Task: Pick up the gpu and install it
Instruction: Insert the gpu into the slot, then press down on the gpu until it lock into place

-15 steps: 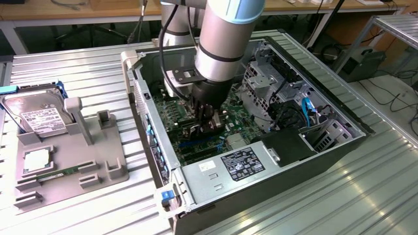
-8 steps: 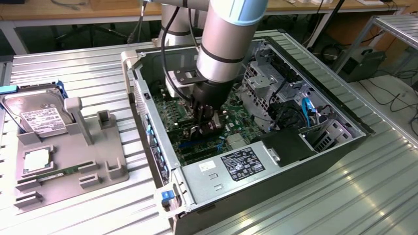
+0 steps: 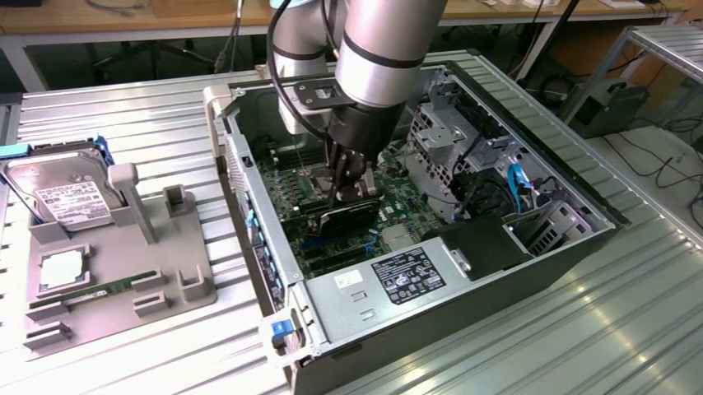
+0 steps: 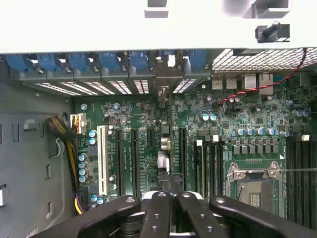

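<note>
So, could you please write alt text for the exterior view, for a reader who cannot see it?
A robot arm reaches down into an open computer case, its claw shut on the gpu, a black card standing edge-on over the green motherboard. On the exterior view's left, a grey tray holds a silver hard drive.

Ribbed bare-metal table (image 3: 615, 329), dull sheen. Matt grey plastic holder tray (image 3: 165, 271). Shiny silver hard drive (image 3: 61, 193), paper label. Brushed-silver arm (image 3: 384, 41); matt black plastic gripper (image 4: 166, 208). Green motherboard (image 4: 148, 119), glossy black gpu (image 3: 351, 212).
</note>
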Controlling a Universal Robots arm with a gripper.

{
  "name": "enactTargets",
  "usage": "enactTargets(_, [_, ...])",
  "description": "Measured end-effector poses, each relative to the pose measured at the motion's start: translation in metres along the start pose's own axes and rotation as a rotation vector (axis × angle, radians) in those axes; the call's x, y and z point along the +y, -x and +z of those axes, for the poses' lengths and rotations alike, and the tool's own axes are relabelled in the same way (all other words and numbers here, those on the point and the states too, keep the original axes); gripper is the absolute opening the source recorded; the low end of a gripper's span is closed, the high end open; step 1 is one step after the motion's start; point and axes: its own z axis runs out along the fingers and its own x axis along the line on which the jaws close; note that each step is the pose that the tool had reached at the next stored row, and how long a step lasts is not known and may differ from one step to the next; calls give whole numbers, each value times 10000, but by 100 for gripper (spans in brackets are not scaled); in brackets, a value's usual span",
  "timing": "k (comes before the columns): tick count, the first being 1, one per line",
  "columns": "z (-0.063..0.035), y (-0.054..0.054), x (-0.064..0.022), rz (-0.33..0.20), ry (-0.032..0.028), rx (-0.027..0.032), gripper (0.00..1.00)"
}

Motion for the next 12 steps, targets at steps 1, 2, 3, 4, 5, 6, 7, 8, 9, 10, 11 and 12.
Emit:
enactTargets(1, [0,0,0,0,0,0,11])
enactTargets(2, [0,0,0,0,0,1,11])
enactTargets(3, [-1,0,0,0,0,1,11])
enactTargets(4, [0,0,0,0,0,1,11])
enactTargets(5, [0,0,0,1,0,1,11])
enactTargets(6, [0,0,0,0,0,1,11])
enactTargets(7, [0,0,0,0,0,1,11])
enactTargets(8, [0,0,0,0,0,1,11])
enactTargets(9, [0,0,0,0,0,0,11])
enactTargets(10, [0,0,0,0,0,1,11])
enactTargets(11, [0,0,0,0,0,1,11])
enactTargets(12, [0,0,0,0,0,1,11])
